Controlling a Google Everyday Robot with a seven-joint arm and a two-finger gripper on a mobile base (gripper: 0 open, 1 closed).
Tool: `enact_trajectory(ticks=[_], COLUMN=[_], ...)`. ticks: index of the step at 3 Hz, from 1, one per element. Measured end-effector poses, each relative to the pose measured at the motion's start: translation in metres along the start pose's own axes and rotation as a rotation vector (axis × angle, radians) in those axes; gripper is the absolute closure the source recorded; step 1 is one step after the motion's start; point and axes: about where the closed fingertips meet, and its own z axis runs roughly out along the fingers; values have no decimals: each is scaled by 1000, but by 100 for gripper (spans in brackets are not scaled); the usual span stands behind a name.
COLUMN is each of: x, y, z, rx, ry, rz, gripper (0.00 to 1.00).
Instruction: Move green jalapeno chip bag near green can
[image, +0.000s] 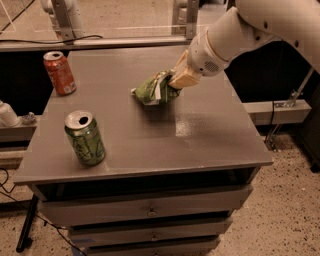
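- Green jalapeno chip bag hangs crumpled from the gripper above the middle of the tabletop, a little toward the far side
- You see the tool at the end of the green jalapeno chip bag nearest the white arm, its pale fingers closed onto the foil; the arm reaches in from the upper right of your view
- You find the green can upright near the front left corner, well apart from the bag
- An orange-red can stands upright at the far left edge, apart from both
- Under the tabletop you see stacked drawers
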Motion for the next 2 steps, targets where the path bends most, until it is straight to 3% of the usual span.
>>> enact_trajectory(ticks=[1, 2], x=[1, -4], y=[0, 15], z=[0, 9], rx=[0, -57], ry=[1, -1], rz=[3, -64], gripper=[100, 100])
